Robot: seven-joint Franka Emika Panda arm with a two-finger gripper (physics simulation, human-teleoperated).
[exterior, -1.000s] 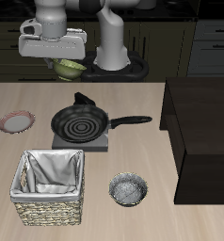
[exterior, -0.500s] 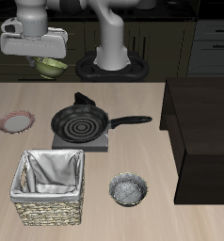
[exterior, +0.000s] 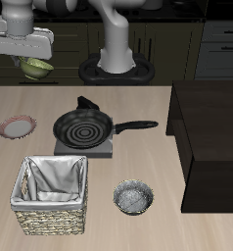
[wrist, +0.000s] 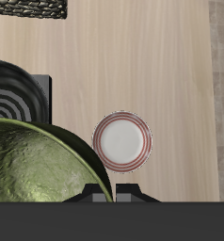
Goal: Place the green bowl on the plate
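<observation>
Gripper (exterior: 33,61) pinches the small olive-green bowl (exterior: 36,68) by its rim, high above the table. I see the flat red-rimmed plate (wrist: 122,141) below, beside the black spiral-ringed frying pan (exterior: 82,127). No writing readable anywhere.

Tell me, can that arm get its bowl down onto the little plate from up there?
Probably yes. The tool holds the green bowl high over the table, and the plate lies bare with nothing on it. The pan sits beside it, seemingly clear of the way down.
</observation>
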